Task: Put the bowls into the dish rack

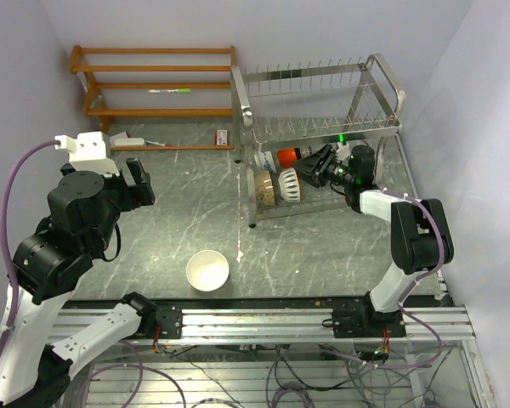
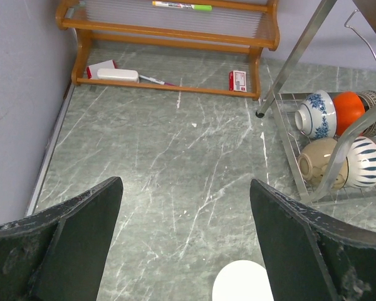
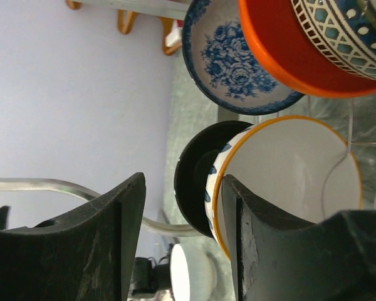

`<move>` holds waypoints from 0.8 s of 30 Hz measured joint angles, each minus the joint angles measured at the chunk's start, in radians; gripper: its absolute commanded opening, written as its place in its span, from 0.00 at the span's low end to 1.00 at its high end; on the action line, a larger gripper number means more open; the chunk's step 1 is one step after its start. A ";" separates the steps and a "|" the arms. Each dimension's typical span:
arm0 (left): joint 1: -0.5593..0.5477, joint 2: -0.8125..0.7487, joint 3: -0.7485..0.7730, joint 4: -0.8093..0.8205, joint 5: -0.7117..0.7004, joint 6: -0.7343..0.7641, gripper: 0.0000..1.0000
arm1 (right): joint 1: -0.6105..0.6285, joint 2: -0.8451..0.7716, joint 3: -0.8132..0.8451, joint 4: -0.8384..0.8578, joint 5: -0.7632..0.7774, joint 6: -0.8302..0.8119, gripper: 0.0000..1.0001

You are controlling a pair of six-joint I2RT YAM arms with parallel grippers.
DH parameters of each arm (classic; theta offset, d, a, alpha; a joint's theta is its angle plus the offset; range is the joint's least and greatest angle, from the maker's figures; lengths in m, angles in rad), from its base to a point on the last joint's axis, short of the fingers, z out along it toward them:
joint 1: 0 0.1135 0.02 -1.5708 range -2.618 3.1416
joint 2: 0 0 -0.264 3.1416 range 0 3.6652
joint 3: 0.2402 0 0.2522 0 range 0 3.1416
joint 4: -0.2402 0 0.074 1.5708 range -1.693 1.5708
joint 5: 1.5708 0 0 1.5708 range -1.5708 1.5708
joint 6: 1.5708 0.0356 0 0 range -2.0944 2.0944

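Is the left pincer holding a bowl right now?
No, the left pincer is open and empty, with the white bowl on the table below.

No lettering is legible; print on the small red box (image 2: 237, 80) is blurred

Nearest, a plain white bowl (image 1: 207, 270). In the silver dish rack (image 1: 319, 76): a blue-floral bowl (image 2: 315, 115), a red-orange bowl (image 2: 349, 111), a cream-tan bowl (image 2: 319, 162) and a blue-striped bowl (image 2: 365, 162), apparently orange-rimmed.
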State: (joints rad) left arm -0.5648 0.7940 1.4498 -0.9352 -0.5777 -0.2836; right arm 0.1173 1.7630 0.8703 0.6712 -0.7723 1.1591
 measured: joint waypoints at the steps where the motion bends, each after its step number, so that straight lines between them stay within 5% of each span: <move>1: 0.000 0.000 0.000 0.000 0.001 0.000 0.93 | 0.002 -0.021 0.011 -0.060 0.021 -0.029 0.52; 9: 0.000 -0.009 -0.008 0.001 0.007 -0.002 0.93 | 0.009 -0.102 0.079 -0.444 0.190 -0.229 0.53; 24: 0.000 -0.024 -0.025 0.003 0.015 -0.019 0.93 | 0.023 -0.197 0.175 -0.879 0.319 -0.503 0.53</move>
State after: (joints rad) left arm -0.5648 0.7700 1.4246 -0.9321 -0.5625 -0.3023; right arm 0.1406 1.5661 1.0458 -0.2081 -0.4534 0.6559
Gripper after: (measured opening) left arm 0.934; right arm 0.532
